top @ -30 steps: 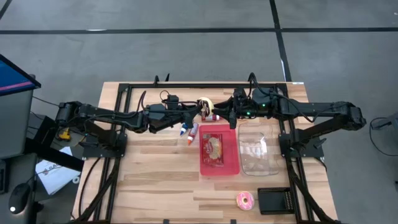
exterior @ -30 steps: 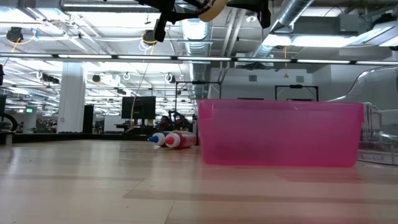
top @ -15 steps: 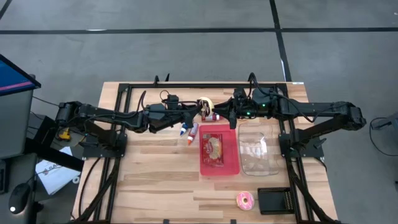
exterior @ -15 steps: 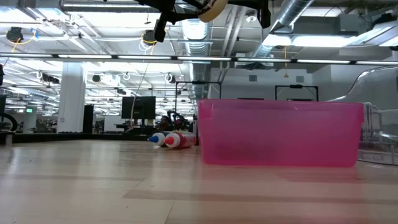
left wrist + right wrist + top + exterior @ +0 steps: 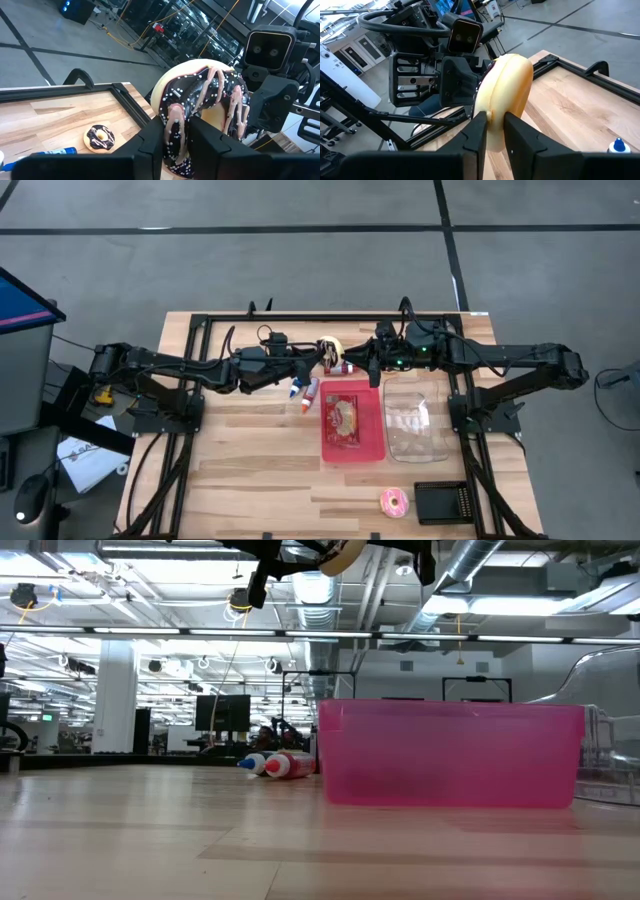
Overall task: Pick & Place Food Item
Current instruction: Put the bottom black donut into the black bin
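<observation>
L gripper (image 5: 175, 145) pinches chocolate-iced sprinkled donut (image 5: 200, 107), held aloft over table's far edge; R gripper (image 5: 491, 134) also clamped on it. Pink plastic bin (image 5: 352, 422) sits just below, clear tub (image 5: 414, 420) beside it on the right.

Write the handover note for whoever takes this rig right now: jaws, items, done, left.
Left gripper: jaws shut on the chocolate donut, held in the air at the table's far edge.
Right gripper: jaws shut on the same donut from the other side, mid-handover.
Pink bin holds one food item; clear container beside it; pink donut on the table's near side.
Done: donut lifted. Left: finish handover, place it.
</observation>
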Motion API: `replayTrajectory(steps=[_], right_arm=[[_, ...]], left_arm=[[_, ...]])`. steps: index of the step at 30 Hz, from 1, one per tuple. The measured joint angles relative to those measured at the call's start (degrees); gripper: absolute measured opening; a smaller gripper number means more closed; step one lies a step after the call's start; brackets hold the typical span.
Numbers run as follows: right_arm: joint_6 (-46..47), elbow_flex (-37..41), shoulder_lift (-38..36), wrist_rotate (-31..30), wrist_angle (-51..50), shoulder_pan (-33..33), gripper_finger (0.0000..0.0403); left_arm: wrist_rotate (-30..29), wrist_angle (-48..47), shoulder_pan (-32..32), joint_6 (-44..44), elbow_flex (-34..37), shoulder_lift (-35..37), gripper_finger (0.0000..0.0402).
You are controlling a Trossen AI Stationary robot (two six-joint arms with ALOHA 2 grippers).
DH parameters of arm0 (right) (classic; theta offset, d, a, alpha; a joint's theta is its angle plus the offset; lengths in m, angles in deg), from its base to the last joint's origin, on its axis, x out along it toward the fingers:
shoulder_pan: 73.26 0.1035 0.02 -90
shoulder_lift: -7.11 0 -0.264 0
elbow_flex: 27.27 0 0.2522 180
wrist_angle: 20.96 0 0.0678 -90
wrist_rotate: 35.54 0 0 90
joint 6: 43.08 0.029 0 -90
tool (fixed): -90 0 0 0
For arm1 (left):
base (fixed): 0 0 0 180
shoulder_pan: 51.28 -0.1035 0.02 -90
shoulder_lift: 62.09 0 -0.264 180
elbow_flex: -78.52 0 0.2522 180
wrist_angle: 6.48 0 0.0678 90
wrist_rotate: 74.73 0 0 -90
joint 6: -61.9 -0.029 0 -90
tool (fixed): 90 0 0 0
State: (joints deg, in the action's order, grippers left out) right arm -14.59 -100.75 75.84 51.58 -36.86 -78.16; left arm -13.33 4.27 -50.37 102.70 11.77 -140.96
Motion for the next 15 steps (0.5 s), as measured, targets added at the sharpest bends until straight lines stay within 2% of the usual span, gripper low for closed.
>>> replayTrajectory(steps=[5,11,15], right_arm=[[-0.1,0.0,0.0,0.0,0.0,0.4,0.0043],[-0.6,0.0,0.0,0.0,0.0,0.8,0.0008],[-0.6,0.0,0.0,0.1,0.0,0.8,0.0005]], left_arm=[[0.0,0.0,0.0,0.0,0.0,0.0,0.0084],[0.0,0.0,0.0,0.0,0.0,0.0,0.0097],[0.0,-0.1,0.2,0.0,0.0,0.0,0.0108]])
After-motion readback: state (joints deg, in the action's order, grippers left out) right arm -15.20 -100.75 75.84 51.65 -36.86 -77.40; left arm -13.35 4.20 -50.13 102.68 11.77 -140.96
